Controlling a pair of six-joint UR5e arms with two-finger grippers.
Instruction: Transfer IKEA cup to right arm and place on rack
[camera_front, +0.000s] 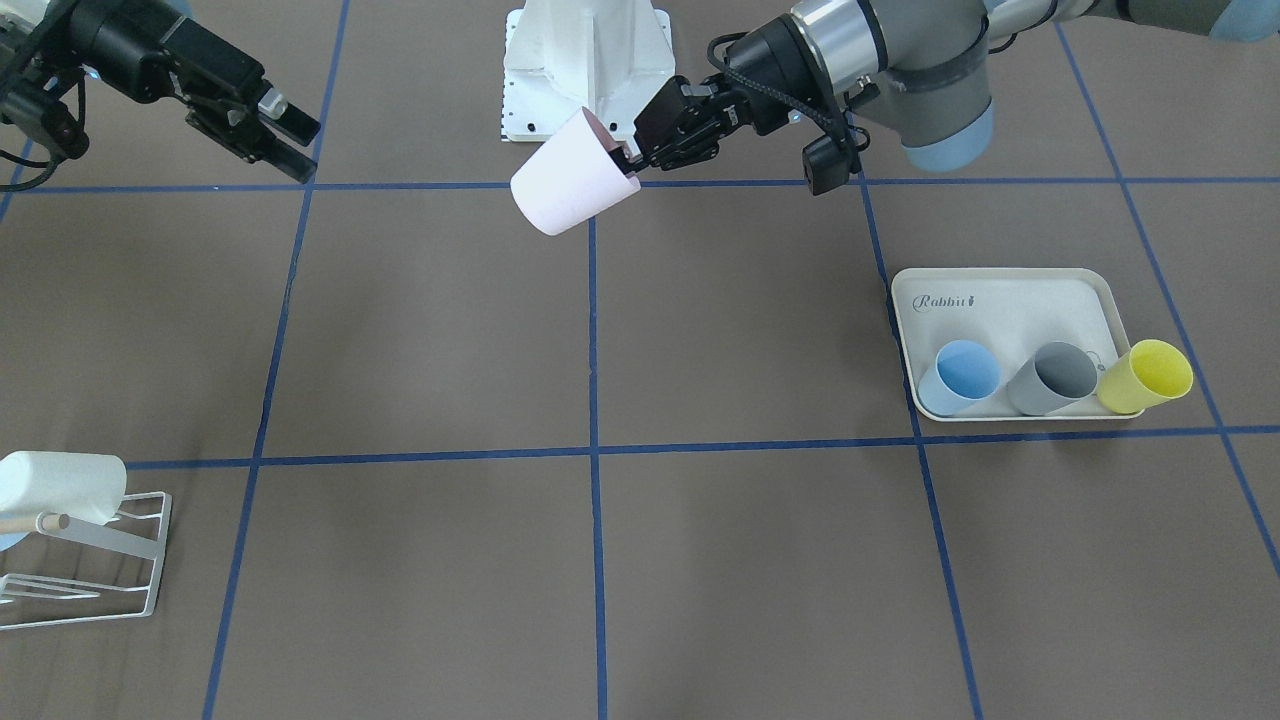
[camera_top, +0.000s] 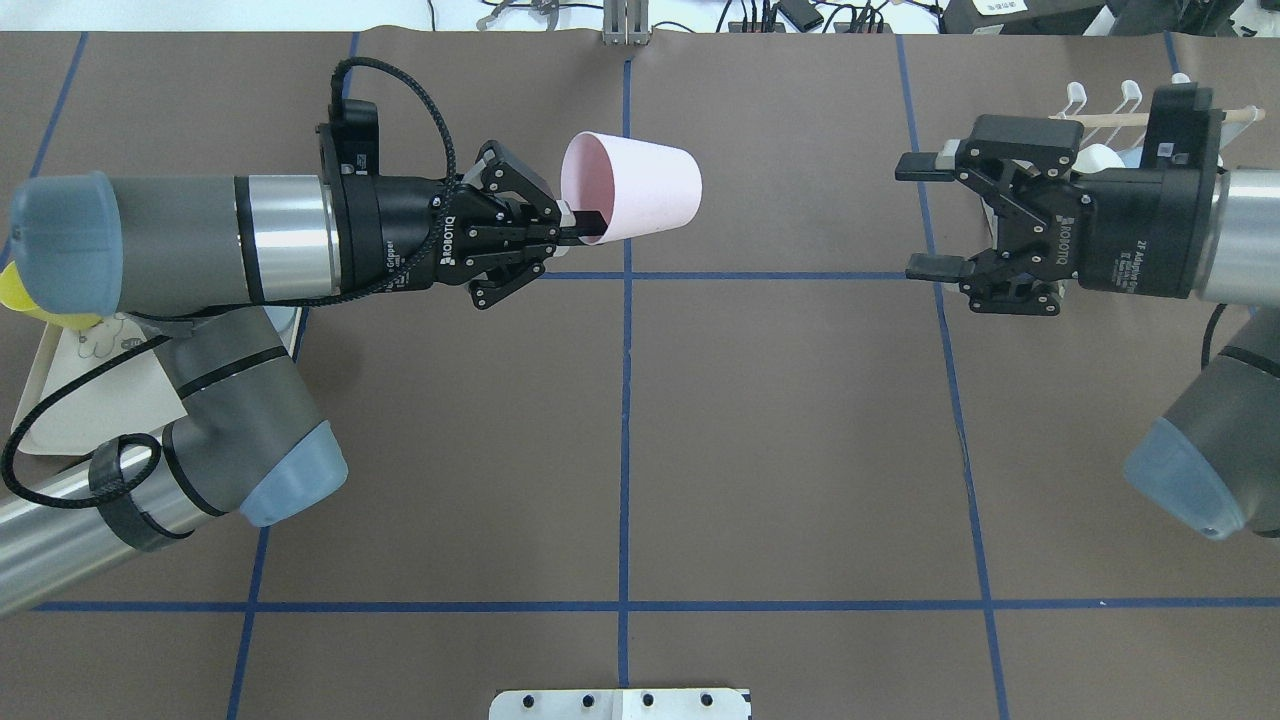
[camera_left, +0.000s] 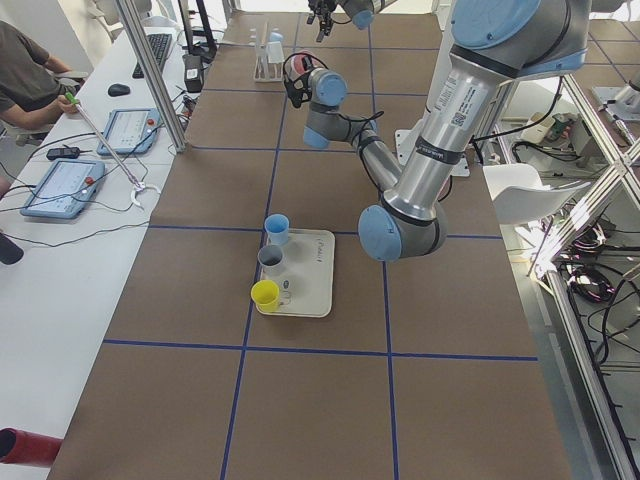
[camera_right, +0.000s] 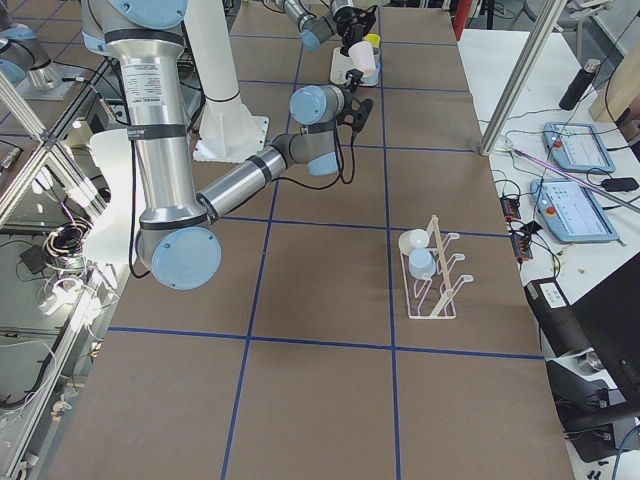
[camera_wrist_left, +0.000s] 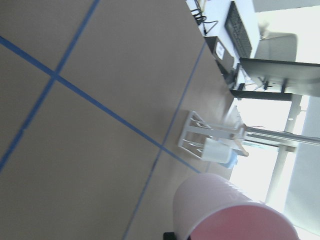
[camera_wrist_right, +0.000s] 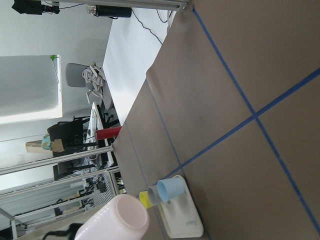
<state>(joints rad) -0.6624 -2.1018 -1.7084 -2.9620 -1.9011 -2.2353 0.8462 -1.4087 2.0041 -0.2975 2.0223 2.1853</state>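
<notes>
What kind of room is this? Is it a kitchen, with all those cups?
Probably a robot lab, not a kitchen. A left arm, holding a pink cup, and a right arm work over a table gridded with blue tape, and a side desk holds control tablets and a keyboard.

Brown table (camera_front: 750, 330) is carrying a blue tape grid (camera_front: 593, 330). Cream tray (camera_front: 1000, 272) with "Rabbit" print is sitting at right of the front-facing view. Blue cup (camera_front: 960, 377), grey cup (camera_front: 1055, 378) and yellow cup (camera_front: 1148, 377) are lining up along its lower edge, mouths showing, yellow one overhanging the right rim. In the exterior left view, a person (camera_left: 25, 70) is sitting upper left at a white desk (camera_left: 60, 290) holding two tablets (camera_left: 65, 185), a mouse (camera_left: 119, 89) and a keyboard (camera_left: 160, 50).
</notes>
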